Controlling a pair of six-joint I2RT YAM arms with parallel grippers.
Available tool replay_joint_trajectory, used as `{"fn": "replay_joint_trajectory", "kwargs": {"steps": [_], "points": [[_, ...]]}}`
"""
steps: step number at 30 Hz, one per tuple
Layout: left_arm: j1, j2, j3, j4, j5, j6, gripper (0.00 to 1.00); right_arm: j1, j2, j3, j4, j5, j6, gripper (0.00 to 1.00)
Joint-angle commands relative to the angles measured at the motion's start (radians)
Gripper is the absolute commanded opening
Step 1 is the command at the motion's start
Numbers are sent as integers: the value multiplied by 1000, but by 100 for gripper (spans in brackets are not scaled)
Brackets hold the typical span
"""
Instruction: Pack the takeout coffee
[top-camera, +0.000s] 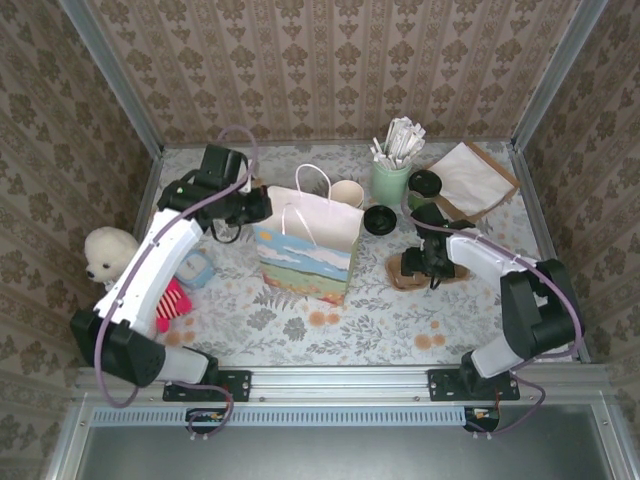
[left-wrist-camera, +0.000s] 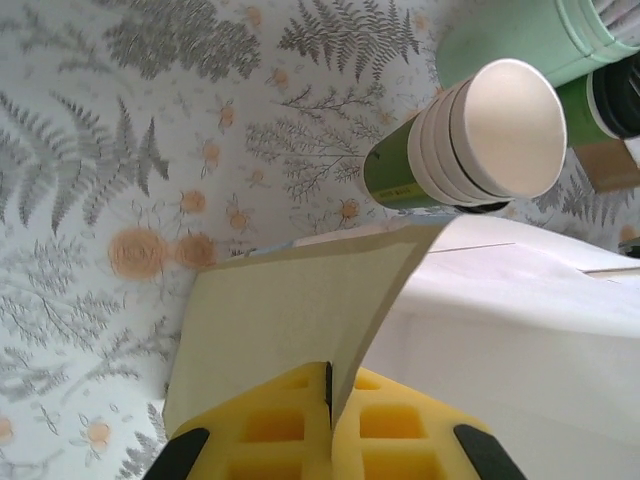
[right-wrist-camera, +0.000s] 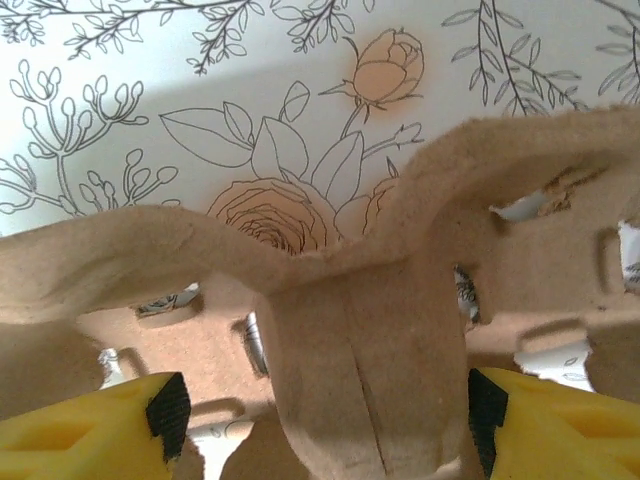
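Left tool (left-wrist-camera: 328, 392) clenches paper bag (left-wrist-camera: 520, 330) rim; right tool (right-wrist-camera: 328, 412) straddles cup carrier (right-wrist-camera: 150, 262), unclenched.

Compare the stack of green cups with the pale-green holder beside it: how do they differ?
The stack of cups is darker green; the holder is pale. The stack's top cup is empty, the holder carries white sticks. The holder looks taller. Both stand upright behind the paper bag.

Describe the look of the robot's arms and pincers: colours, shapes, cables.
The left arm has a white shell and black joints; the right arm has the same colours. Purple cables loop along both. The left pincer and right pincer have yellow fingers with black patches.
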Motion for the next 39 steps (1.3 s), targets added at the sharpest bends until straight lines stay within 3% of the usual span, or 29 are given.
{"fn": "replay_joint_trajectory", "kwargs": {"steps": [1,4,8,12,14,19,22,27,30,39], "points": [[-21,-98,-85,62,-91,-254,2,5,28,61,-55,58,-69,76],[-95,-163,-147,103,-158,-330,9,5,68,100,-88,42,-126,75],[-105,-182,-178,135,-100,-283,30,4,116,139,-122,30,-184,76],[-56,-195,-137,102,-28,-148,46,4,131,146,-136,29,-194,76],[-35,-219,-112,102,-10,-48,64,5,123,133,-136,18,-193,76],[4,-247,-56,126,41,227,94,-5,114,91,-109,-15,-197,75],[7,-241,-33,192,101,372,100,-7,127,79,-83,-11,-200,69],[14,-165,14,238,208,575,100,-6,117,76,-67,-3,-202,61],[15,-104,61,224,350,671,100,-6,90,65,-60,13,-197,51],[3,59,213,68,592,860,97,-6,-75,0,-17,39,-210,32]]}}
